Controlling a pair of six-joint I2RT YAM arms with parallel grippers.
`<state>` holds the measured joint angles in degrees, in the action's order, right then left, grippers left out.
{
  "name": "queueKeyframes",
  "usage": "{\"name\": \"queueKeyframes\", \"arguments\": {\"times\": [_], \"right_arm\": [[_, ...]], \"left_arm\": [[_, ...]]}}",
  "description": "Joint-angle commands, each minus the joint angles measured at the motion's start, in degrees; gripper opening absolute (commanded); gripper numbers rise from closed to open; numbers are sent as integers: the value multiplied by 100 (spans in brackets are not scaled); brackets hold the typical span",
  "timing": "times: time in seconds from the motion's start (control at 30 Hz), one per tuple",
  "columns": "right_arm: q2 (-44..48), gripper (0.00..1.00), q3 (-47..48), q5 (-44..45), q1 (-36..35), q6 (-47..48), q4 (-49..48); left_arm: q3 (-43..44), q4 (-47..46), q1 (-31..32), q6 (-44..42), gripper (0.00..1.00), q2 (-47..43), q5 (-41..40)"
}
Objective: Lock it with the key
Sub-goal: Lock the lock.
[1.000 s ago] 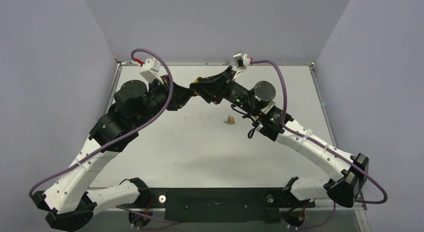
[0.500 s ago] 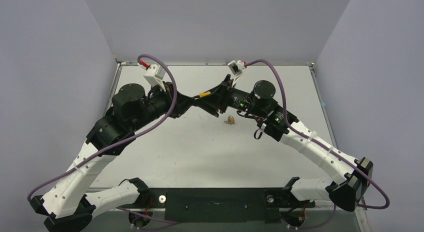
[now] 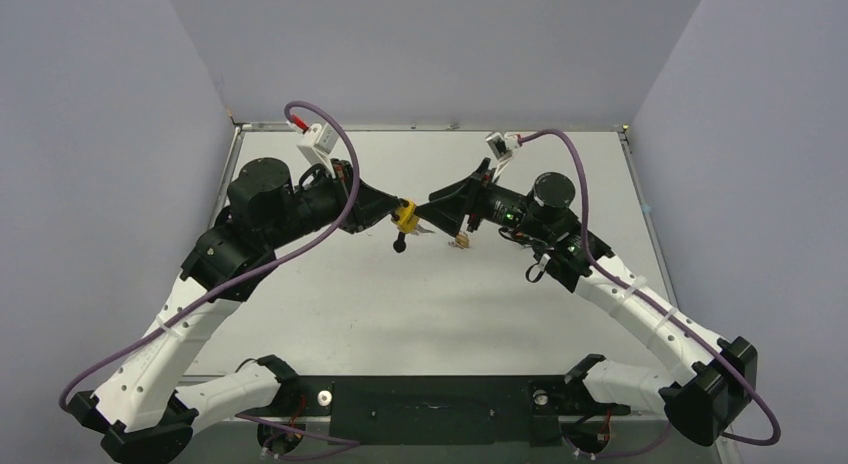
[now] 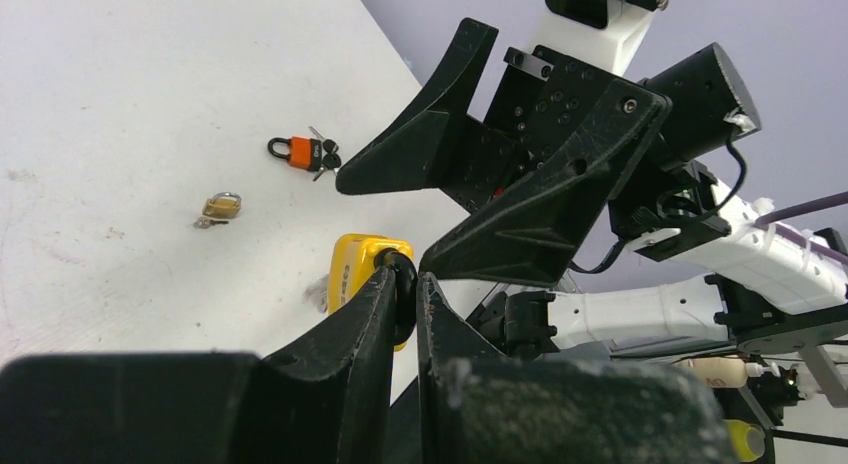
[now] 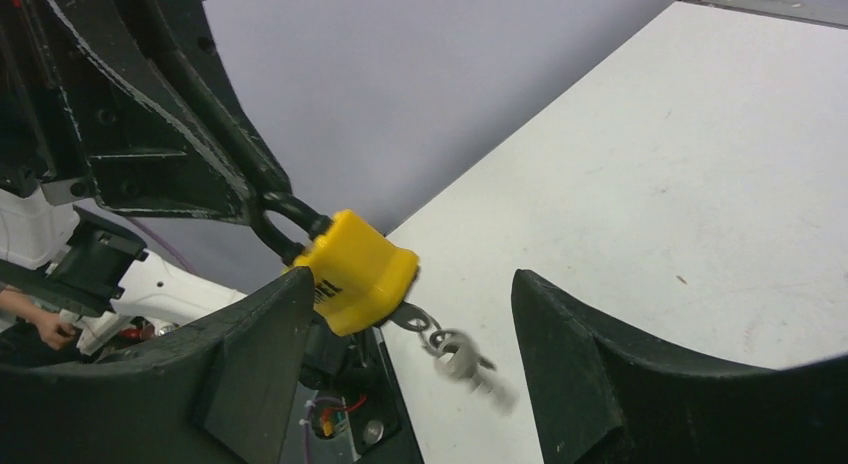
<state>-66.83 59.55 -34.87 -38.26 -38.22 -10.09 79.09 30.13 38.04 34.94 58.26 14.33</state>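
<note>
The left gripper (image 4: 410, 284) clenches the padlock (image 5: 355, 269) by its shackle. The right gripper (image 5: 412, 294) is released, jaws astride the key (image 5: 455, 354) dangling at five o'clock. Next, probably: pinch that key and turn.

White table (image 3: 420, 314), lightly scuffed. Small brass padlock (image 4: 222, 205) lay on it; orange padlock (image 4: 300, 152) with keys (image 4: 325, 156) lay near, not touching.

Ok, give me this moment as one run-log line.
left gripper: shut on yellow padlock shackle | right gripper: open, astride padlock | keys: dangling from padlock base
</note>
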Motion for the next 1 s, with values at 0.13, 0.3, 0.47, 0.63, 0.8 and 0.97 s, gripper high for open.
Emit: {"name": "queueKeyframes", "arguments": {"times": [0.13, 0.3, 0.47, 0.63, 0.8, 0.97], "right_arm": [[667, 72, -1011, -1044, 970, -791, -2268], [484, 71, -1383, -1739, 1135, -1705, -3813], [148, 69, -1186, -1956, 1036, -2155, -4753], [-11, 62, -934, -2159, 845, -2129, -4684], [-20, 58, -818, -2145, 816, -2056, -4550], [-92, 56, -701, -2107, 784, -2087, -4581]], "left_arm": [[137, -1147, -584, 465, 0, -45, 1061], [249, -1546, -741, 896, 0, 64, 1670], [137, -2342, -938, 1549, 0, 131, 2195], [-79, -2862, -1133, 2099, 0, 137, 2388], [-265, -3473, -1258, 2486, 0, 144, 2559], [-304, -3589, -1314, 2586, 0, 183, 2641]]}}
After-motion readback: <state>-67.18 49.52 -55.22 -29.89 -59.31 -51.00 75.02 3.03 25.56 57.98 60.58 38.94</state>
